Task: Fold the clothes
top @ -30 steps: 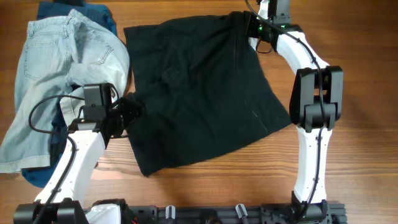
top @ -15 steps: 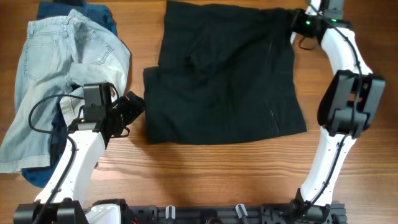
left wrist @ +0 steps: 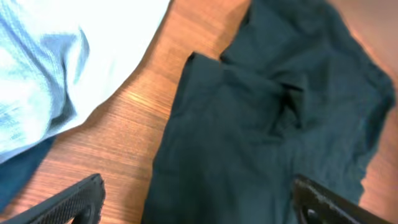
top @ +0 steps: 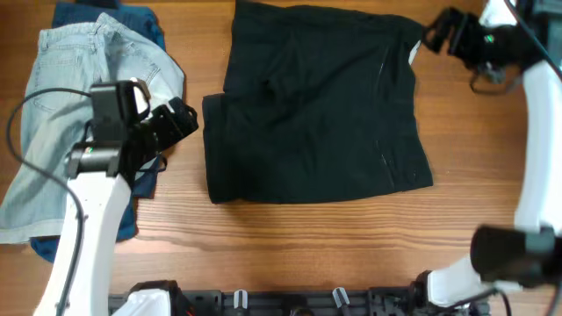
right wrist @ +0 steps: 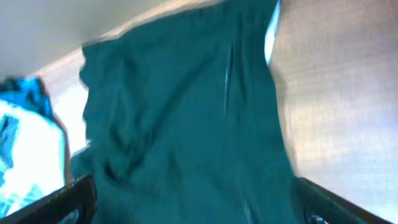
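Note:
The black shorts (top: pixel 316 110) lie folded into a rough rectangle in the middle of the table, with a pale strip of lining (top: pixel 414 53) at their far right corner. My right gripper (top: pixel 436 33) hovers open just beyond that corner, holding nothing. In the right wrist view the dark cloth (right wrist: pixel 186 124) fills the space below the wide-apart fingers (right wrist: pixel 74 194). My left gripper (top: pixel 183 123) stands open beside the shorts' left edge. Through its camera I see the shorts (left wrist: pixel 267 124) and bare wood between the spread fingers (left wrist: pixel 81 200).
A light-blue denim garment (top: pixel 79 96) lies crumpled at the left, also in the left wrist view (left wrist: pixel 56 68). Dark-blue fabric (top: pixel 132 16) pokes out behind it and under it near the front (top: pixel 83 230). The wooden table (top: pixel 492 193) shows at the right.
The right gripper pulled the shorts' far edge rightward into a fold, then opened and let go, lifting off to the right. The left arm rose and drew back a little from the shorts.

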